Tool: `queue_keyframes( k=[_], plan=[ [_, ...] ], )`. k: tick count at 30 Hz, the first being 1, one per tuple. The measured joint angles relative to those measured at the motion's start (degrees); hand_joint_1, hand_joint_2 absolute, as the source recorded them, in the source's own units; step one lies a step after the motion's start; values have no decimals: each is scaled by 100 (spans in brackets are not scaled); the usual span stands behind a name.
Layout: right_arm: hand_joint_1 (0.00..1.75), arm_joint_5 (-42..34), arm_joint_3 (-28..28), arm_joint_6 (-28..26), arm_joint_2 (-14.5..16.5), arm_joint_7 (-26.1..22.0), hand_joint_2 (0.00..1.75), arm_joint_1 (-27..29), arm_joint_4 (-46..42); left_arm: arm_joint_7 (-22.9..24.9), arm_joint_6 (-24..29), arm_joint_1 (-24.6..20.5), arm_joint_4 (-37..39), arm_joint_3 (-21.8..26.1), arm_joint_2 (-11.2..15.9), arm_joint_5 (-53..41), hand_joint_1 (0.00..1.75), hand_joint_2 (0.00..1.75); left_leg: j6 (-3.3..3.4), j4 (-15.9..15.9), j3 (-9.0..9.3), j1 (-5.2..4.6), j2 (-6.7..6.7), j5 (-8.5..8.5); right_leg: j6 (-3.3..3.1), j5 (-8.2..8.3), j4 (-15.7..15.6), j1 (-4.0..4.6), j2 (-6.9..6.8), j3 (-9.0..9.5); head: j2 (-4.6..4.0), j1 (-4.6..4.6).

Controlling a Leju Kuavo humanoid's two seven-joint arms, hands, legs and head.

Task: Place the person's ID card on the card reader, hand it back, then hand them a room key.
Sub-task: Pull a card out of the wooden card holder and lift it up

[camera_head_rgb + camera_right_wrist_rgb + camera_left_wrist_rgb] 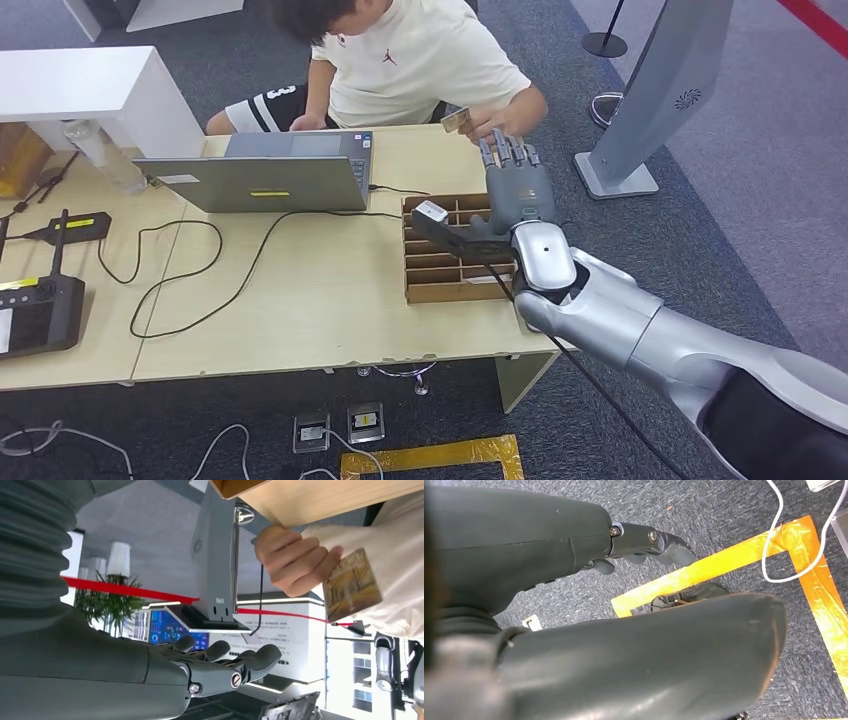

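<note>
1. Right hand (518, 186): extended over the far right part of the surface (320, 300), above the rear of the wooden divider box (455, 250). The fingers (235, 660) are straight, slightly apart and hold nothing. The palm appears to face downward.

2. Left hand (644, 542): hangs low over the carpet (734, 510), near orange floor tape (724, 562). The fingers are open and nearly straight and hold nothing.

3. Card (456, 120): held in the person's hand (505, 120) at the far edge of the surface, just beyond the robot's fingertips and not touching them. In the right wrist view the card (352, 585) shows a printed, yellowish face and is pinched at one end by the person's fingers. Whether this is the ID card or the room key cannot be told.

4. Handling judgement: the card is probably thin, light, stiff and smooth. Expect it to slip on a flat palm and to be difficult to lift from a flat surface.

5. Recommended hold: pinch across the two flat faces between thumb and fingers, on the free end opposite the person's grip. Avoid edge-only contact, which could let the card pivot or snap out.

6. Force: light pressure should suffice; heavy squeezing could bend the card.

7. Surroundings: a laptop (262, 175) and loose cables (180, 270) lie to the left, well apart from the handover point.
</note>
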Motion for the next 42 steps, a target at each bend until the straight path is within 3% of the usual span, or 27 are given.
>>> queue_keyframes(
  k=[2,6,10,17,23,27,42],
  plan=[
    [0,-263,-39,-364,7,-53,175,37,-6,-17,0,0,5,-3,-1,-30,0,0,0,0,1,0,0,0,0,0,0,0,0,1,0,0],
    [0,-934,-326,-1177,-8,-328,175,292,-275,-78,0,3,12,-3,-2,-151,0,0,0,0,3,0,2,0,0,0,-1,1,5,1,0,1],
    [0,-1337,-546,-1361,-99,-529,175,708,-980,-175,0,8,17,17,-4,-272,0,0,-2,0,9,2,6,-2,0,0,-2,3,10,2,0,1],
    [0,-1415,-671,-1160,-308,-607,175,1347,-2210,-266,0,32,39,100,-13,-354,0,0,-6,0,10,6,14,-5,-1,-1,-3,5,24,1,0,1],
    [0,-1083,-619,-272,-468,-510,175,1744,-2809,-284,0,52,45,218,-43,-375,0,0,-6,0,11,6,15,-5,-1,0,-4,5,24,2,0,1],
    [0,-1004,-557,25,-545,-382,175,1977,-2924,-206,0,72,45,222,-46,-379,0,0,-6,0,10,6,15,-5,-1,0,-4,5,25,1,0,0],
    [0,18,-592,-202,-756,-15,175,2196,-2743,-95,0,81,23,218,-50,-522,0,0,-6,-1,9,6,15,-5,-1,0,-4,5,24,2,0,-1]
  ],
)
